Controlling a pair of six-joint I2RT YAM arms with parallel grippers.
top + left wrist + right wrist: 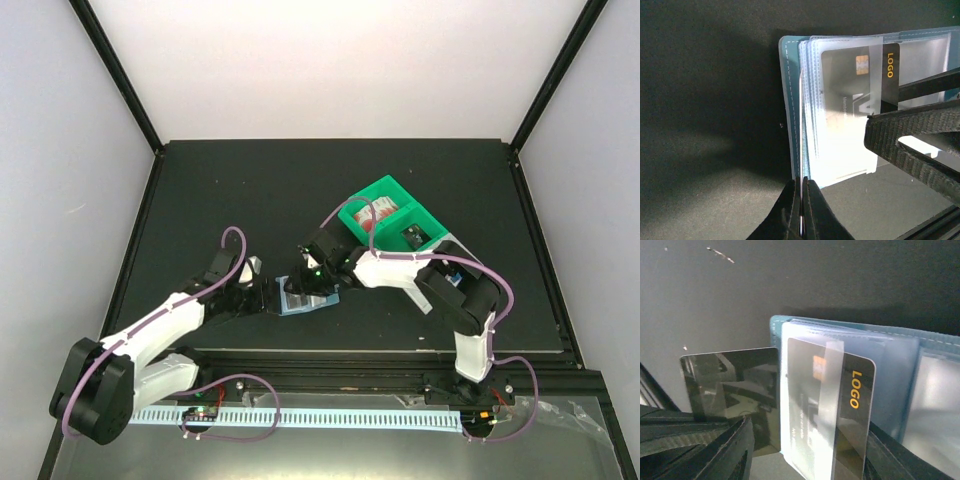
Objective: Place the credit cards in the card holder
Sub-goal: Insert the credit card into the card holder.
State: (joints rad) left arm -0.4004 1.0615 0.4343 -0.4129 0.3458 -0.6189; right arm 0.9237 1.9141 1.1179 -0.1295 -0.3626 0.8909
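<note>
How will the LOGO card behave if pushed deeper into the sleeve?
Likely stiff: the card keeps straight edges where it sticks out of the sleeve. Probably slippery: its face is glossy, like the loose card, which shows reflections. The sleeve looks thin and floppy, so it may buckle unless the holder is held down.

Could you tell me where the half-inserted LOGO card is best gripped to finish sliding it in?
Pinch the credit card by its bare dark LOGO end, coming from the sleeve's open mouth; the rest sits under the card holder's clear plastic.
</note>
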